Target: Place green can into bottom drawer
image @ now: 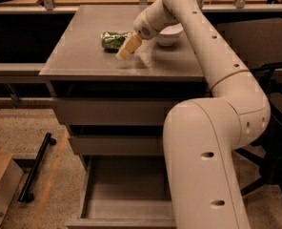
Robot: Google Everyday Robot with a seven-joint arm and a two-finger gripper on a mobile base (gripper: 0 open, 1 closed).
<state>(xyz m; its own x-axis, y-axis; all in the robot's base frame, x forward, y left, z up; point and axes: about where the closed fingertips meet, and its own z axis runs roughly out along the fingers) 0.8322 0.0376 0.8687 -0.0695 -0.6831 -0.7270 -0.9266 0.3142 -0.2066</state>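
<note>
The green can (113, 40) lies on its side on the grey cabinet top (84, 56), towards the back. My gripper (124, 52) hangs just right of and in front of the can, its tan fingers (129, 46) pointing down-left, close to the can's right end. The can is not lifted. The bottom drawer (126, 194) is pulled out below, its grey floor bare; my arm's large white body hides its right part.
A white bowl (168, 35) sits on the cabinet top behind my wrist. Two shallower drawers (107, 111) above the bottom one are closed or nearly so. A black bar (36, 168) and a cardboard box (0, 180) lie on the floor at left.
</note>
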